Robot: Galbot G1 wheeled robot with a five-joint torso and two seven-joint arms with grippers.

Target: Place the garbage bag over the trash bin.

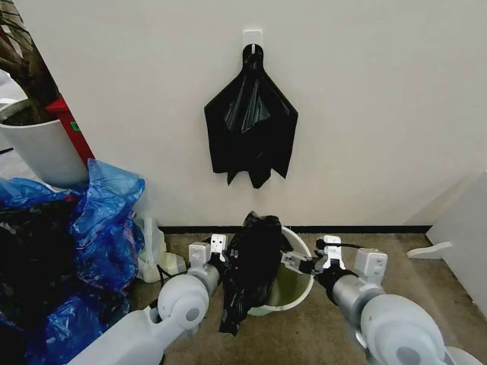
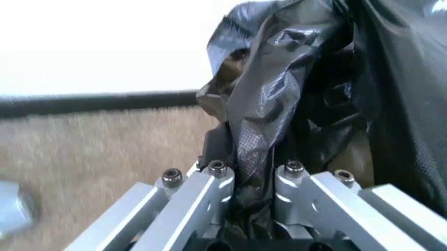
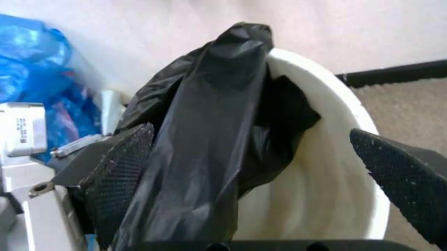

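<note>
The garbage bag [image 1: 251,266] is a wrinkled, glossy black sheet. It hangs bunched over the left side of the trash bin [image 1: 295,287], an off-white bucket on the carpet by the wall. My left gripper [image 1: 221,255] is at the bag's left edge. In the left wrist view this gripper [image 2: 255,170] is shut on a fold of the bag [image 2: 279,104]. My right gripper [image 1: 300,264] hovers over the bin's mouth. The right wrist view shows it [image 3: 262,183] open, its pads [image 3: 122,183] wide apart, with the bag [image 3: 209,130] draped over the bin's rim [image 3: 335,99].
Another black plastic bundle [image 1: 251,133] hangs from a wall hook above the bin. Blue plastic bags [image 1: 99,228] pile up on the left below a white plant pot [image 1: 42,148]. A white panel [image 1: 464,236] stands at the right. Bare carpet [image 1: 335,334] lies in front.
</note>
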